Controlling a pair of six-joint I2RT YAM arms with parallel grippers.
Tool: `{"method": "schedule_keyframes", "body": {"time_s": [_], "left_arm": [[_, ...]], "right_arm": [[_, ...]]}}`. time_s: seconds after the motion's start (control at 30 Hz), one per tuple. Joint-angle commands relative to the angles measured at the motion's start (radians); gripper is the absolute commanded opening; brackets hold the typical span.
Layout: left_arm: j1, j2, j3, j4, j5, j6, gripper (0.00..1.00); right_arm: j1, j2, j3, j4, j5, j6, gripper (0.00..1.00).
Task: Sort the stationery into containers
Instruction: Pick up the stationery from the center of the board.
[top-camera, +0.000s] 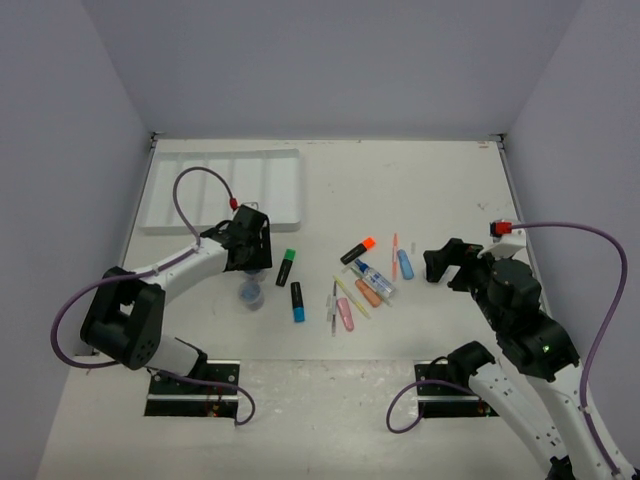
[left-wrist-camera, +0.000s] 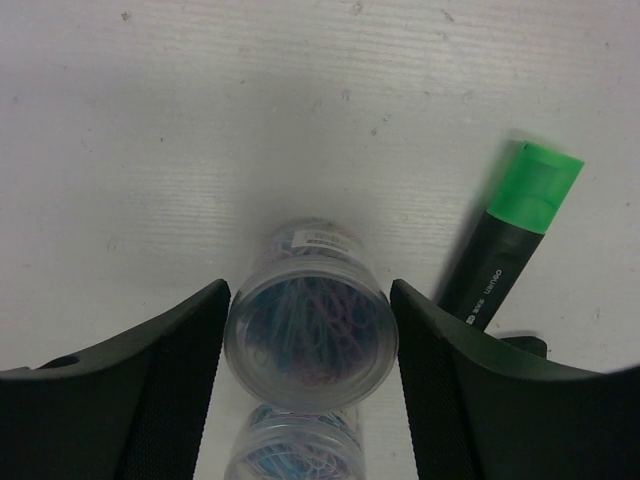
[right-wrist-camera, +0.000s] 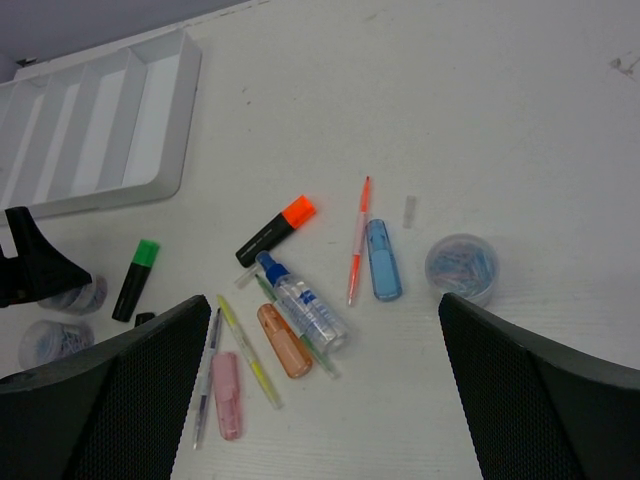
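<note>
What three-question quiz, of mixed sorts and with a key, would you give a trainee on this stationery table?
1. True or false: the white tray already holds stationery.
2. The left gripper straddles a pot. The highlighter beside it is capped: A green, B orange, C blue?
3. How many round pots show in the right wrist view?
Key: 1 false; 2 A; 3 three.

Your left wrist view cuts the nearer pot (left-wrist-camera: 292, 445) off at the bottom; your right wrist view crops the tray's (right-wrist-camera: 185, 120) left end.
</note>
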Motion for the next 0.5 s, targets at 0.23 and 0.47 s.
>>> {"method": "schedule_keyframes", "body": {"time_s": [0.23,0.47], "left_arm": [[-0.014,-0.02,0.122,-0.04,-0.071,-0.004,0.04],[0.055,0.108,0.557,-0.149,-0.147,0.002,0.01]], "right_arm": [[0.002,0.021,0.008,0.02,-0.023,-0.022,0.99],[0.002,0.017,0.02,0.028,-0.063,-0.038,0.99]]}}
